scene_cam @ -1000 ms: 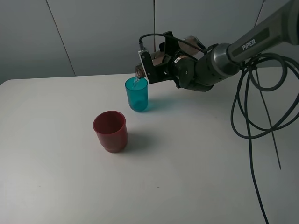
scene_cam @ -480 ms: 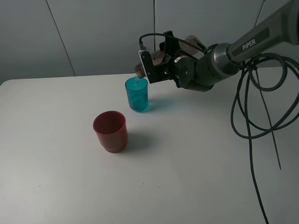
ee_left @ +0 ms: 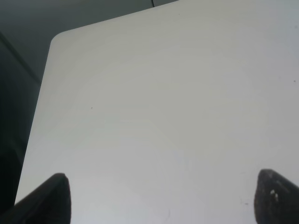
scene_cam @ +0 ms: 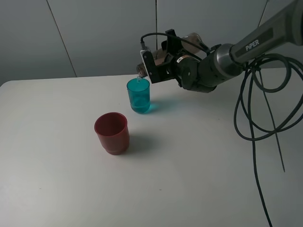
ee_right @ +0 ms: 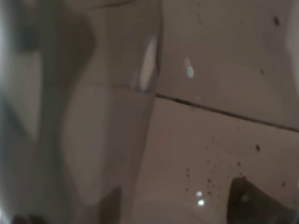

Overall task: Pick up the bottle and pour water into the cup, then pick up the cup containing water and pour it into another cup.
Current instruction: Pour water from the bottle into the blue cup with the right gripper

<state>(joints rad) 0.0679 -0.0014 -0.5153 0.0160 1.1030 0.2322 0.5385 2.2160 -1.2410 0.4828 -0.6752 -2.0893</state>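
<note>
Seen from above, the right gripper (scene_cam: 157,64) clamps the bottle (scene_cam: 191,38) tipped over the cup (scene_cam: 138,96) (red cup (scene_cam: 111,132) standing apart), while only the left wrist view shows the left gripper (ee_left: 166,193), spread open over the table (ee_left: 163,93).

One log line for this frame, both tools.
phase: first pour | right tool: shut on bottle, tipped, mouth over teal cup | left tool: open, over table | red cup: upright, apart

On table (scene_cam: 189,165), cup (scene_cam: 138,96) sits far-center w/ another cup (scene_cam: 111,133) near-left of it, apart; bottle (scene_cam: 163,57), in my R gripper (scene_cam: 158,66), tips over cup's far-right rim.
</note>
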